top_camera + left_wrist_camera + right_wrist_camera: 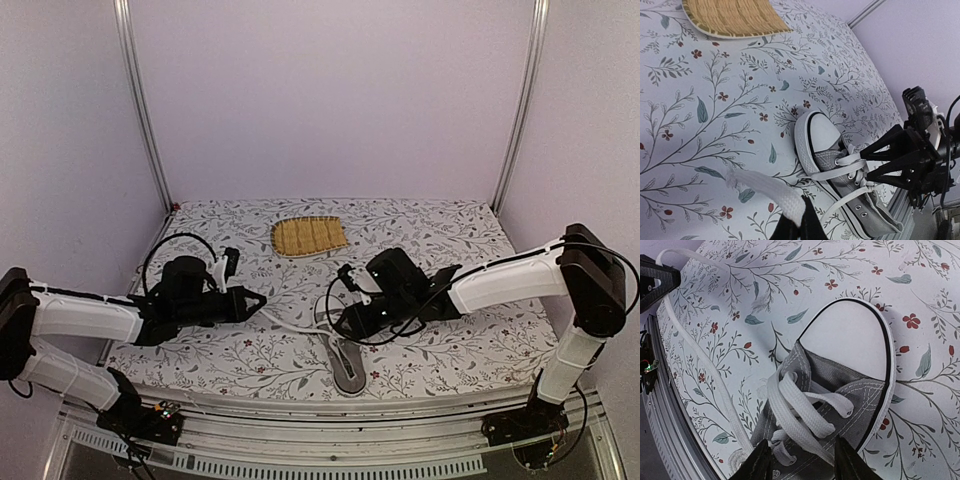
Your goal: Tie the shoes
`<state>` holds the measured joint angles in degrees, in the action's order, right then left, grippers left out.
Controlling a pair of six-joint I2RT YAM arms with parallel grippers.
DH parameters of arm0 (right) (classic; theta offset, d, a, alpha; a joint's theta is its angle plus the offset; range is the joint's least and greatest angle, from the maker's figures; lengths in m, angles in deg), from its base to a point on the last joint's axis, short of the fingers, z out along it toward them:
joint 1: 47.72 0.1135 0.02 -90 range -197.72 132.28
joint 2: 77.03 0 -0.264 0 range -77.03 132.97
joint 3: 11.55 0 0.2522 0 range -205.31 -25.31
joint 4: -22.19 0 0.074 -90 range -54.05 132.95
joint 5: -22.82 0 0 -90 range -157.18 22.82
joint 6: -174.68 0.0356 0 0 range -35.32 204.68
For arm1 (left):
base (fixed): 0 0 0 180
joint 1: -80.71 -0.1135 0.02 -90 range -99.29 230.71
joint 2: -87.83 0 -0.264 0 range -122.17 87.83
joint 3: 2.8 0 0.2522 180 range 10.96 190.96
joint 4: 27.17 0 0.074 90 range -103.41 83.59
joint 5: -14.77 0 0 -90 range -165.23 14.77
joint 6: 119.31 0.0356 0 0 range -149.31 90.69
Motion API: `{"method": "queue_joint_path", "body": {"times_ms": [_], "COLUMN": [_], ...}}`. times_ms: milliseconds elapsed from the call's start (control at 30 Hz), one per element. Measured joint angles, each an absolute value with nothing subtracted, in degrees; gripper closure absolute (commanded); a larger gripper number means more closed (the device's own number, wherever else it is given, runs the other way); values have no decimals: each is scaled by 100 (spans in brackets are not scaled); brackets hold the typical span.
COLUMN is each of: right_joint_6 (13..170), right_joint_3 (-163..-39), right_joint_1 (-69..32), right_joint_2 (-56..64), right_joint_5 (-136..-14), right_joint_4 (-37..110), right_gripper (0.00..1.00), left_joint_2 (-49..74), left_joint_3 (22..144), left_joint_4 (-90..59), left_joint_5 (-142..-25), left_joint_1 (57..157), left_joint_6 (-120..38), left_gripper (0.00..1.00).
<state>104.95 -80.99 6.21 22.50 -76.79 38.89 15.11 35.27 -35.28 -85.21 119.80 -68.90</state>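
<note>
Clamped in the pressed-together left gripper (800, 224): white lace end (767, 192), running across to the grey sneaker (845, 390). Sits just below the right gripper (804, 460), spread astride its crossed laces. Rests on floral tablecloth (440, 225); beyond both grippers, yellow woven mat (309, 236).

A yellow woven mat (309, 236) lies near the far edge of the counter (450, 228), which is covered in floral-patterned cloth. Pale lilac walls (330, 100) stand behind.

Lab cell: aluminium frame (143, 110), plain lilac walls (330, 90)
</note>
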Motion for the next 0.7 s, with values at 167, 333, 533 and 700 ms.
{"method": "queue_joint_path", "body": {"times_ms": [167,333,533,700], "right_joint_6": [10497,10500,10521,10574], "right_joint_3": [-8040,-8001,-7765,-7490], "right_joint_1": [612,610,610,588], "right_joint_2": [2359,2457,1981,1163], "right_joint_5": [-7784,-7981,-7911,-7655], "right_joint_4": [3712,3575,3620,3933], "right_gripper": [67,89,96,97], "left_joint_2": [1454,1454,1469,1338], "left_joint_3": [3578,3600,3613,3916], "left_joint_4": [-3532,-3528,-3504,-3464], "left_joint_5": [-8536,-8532,-8508,-8516], "left_joint_1": [11982,11993,11998,12004], "left_joint_6": [-6872,-6872,-6851,-6741], "left_gripper": [100,100,100,100]}}
